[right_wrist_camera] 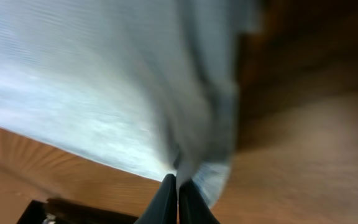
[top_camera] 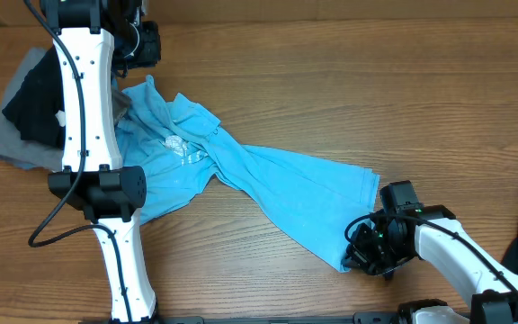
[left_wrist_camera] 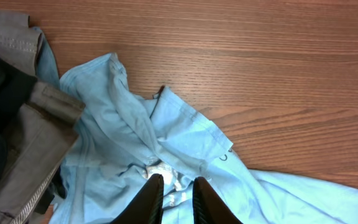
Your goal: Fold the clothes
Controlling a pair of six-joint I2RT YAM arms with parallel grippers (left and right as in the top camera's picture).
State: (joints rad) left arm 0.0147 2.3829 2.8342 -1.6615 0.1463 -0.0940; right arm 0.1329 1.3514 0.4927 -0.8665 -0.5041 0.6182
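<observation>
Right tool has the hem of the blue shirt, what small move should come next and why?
Probably open the right tool and grip the hem afresh: the right tool is shut on the T-shirt hem, while the left tool's jaws stand slightly apart high over the crumpled cloth.

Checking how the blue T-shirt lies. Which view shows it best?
Overhead: the T-shirt shows nearly whole, stretched out. The left wrist view shows only its crumpled printed part; the right wrist view, a blurred edge pinched by the right gripper.
</observation>
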